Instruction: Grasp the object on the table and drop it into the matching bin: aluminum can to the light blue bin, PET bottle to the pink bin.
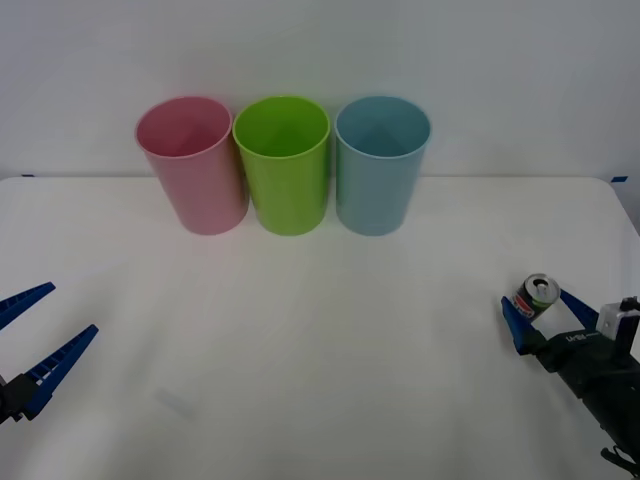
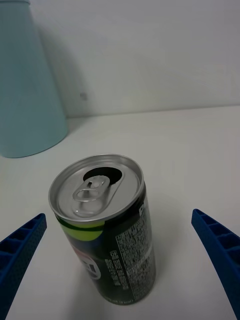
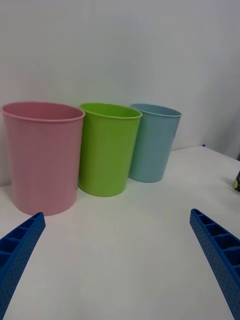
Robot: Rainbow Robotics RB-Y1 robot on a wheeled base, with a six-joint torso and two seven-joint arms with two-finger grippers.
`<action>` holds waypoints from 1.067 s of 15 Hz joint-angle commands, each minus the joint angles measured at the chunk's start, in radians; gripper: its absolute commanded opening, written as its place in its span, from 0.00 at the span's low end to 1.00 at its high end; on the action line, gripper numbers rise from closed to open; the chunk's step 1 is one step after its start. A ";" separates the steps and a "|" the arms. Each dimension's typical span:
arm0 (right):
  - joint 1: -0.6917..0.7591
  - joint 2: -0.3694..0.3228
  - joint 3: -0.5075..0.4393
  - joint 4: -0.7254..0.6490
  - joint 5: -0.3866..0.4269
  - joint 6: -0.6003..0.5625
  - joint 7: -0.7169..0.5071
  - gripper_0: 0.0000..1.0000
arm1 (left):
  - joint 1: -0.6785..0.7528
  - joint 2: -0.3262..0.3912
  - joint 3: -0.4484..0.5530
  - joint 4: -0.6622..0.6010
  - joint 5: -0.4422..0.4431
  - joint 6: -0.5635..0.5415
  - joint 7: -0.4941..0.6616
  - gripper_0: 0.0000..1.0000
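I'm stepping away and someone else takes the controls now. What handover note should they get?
Right gripper: open, fingers either side of the aluminum can, not closed on it.
Left gripper: open, idle at the table's near left.
Can stands upright at the near right, tab already opened.
Pink bin, green bin and light blue bin stand in a row at the back.
Done: approach. Left: grasp, lift, drop into the light blue bin.

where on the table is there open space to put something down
The widest bare patch is the middle of the table, between the three bins and the near edge, flanked by the left gripper and the right gripper. It is crowded at the pink bin, green bin, light blue bin, and around the aluminum can.
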 commanded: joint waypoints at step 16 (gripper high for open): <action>-0.091 0.000 0.006 0.098 -0.013 -0.005 0.034 0.00 | 0.000 0.000 0.000 0.000 0.000 0.000 0.000 1.00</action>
